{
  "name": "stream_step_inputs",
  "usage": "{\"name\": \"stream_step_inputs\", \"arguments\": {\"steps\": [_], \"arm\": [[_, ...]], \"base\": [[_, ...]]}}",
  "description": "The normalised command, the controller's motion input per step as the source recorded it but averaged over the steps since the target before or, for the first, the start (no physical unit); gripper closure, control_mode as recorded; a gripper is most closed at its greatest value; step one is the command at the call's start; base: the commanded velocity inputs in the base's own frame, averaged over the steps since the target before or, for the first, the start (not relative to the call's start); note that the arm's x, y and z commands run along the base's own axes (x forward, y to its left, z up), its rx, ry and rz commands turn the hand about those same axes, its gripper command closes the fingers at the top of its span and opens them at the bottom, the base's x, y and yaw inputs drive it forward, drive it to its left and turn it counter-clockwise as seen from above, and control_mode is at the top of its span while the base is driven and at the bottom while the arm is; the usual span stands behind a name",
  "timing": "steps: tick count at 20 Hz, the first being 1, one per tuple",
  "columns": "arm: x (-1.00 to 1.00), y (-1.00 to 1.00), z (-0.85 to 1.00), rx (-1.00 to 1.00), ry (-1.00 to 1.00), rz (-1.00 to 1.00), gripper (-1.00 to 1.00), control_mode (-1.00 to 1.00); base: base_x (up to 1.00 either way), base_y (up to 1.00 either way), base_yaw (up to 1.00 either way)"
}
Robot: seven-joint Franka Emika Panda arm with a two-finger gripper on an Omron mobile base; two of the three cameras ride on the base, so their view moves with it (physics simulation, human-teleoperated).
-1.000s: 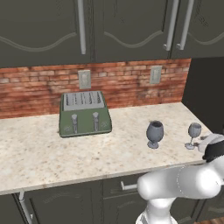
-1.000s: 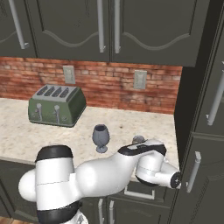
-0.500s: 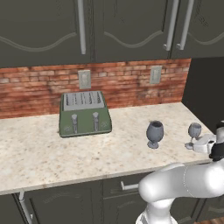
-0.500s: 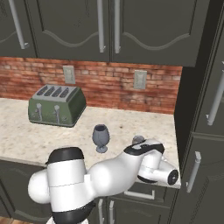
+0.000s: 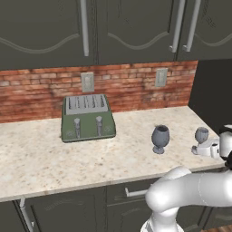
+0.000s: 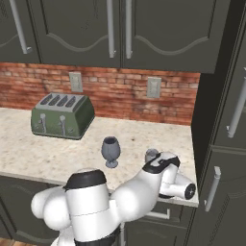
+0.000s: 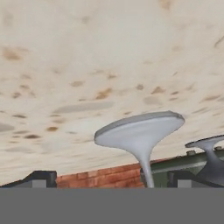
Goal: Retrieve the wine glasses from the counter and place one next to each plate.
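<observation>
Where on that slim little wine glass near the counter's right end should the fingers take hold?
Probably the thin stem of the slim glass, just above its round foot. It stands upright on the counter, and the open gripper already has its fingers on either side of the stem, coming sideways from the right end.

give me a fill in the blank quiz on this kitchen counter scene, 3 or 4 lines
1. The green appliance on the counter is a ____.
2. The number of wine glasses standing on the counter is ____.
3. The wall behind the toaster is made of red ____.
4. The squat dark glass stands between the toaster and the ____ glass.

Missing words: toaster; two; brick; slimmer

The gripper is by the slimmer glass.
</observation>
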Motion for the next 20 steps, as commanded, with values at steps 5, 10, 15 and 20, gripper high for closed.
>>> {"name": "stream_step_inputs", "arguments": {"steps": [5, 10, 15, 20], "arm": [[0.03, -0.03, -0.01, 0.02, 0.0, 0.0, -1.0, -1.0], [-0.05, 0.01, 0.0, 0.0, -0.01, 0.0, 1.0, -1.0], [-0.02, 0.0, 0.0, 0.0, -0.04, 0.0, 1.0, -1.0], [-0.36, 0.0, 0.21, 0.0, -0.22, 0.0, 1.0, -1.0]], "base": [[0.0, 0.0, 0.0], [0.0, 0.0, 0.0], [0.0, 0.0, 0.0], [0.0, 0.0, 0.0]]}}
